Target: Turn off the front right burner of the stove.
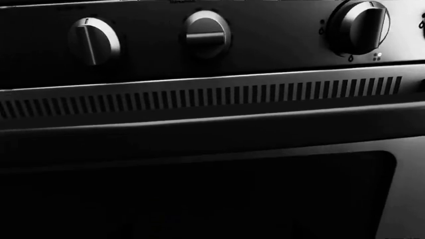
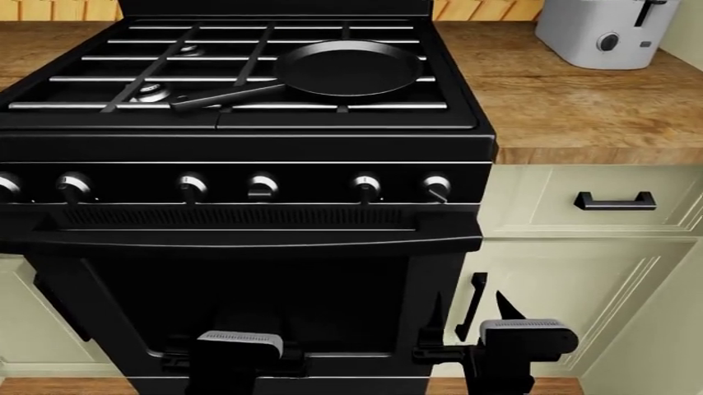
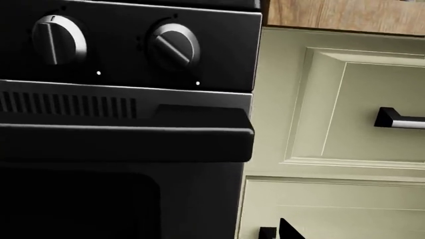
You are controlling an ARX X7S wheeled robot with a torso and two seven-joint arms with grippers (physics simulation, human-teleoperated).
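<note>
The glossy black stove fills the head view, with a row of six silver-faced knobs on its front. The rightmost knob has its pointer tilted off vertical; it also shows in the right wrist view, beside a knob that points straight up. A black frying pan sits on the front right grate. My right gripper is open and empty, low in front of the oven door's right edge, well below the knobs. My left gripper is low before the oven door; its fingers are lost against the black.
The left wrist view shows three knobs above a vent slot. Cream cabinets with black handles stand right of the stove. A white toaster sits on the wooden counter. The oven door handle bar juts out under the knobs.
</note>
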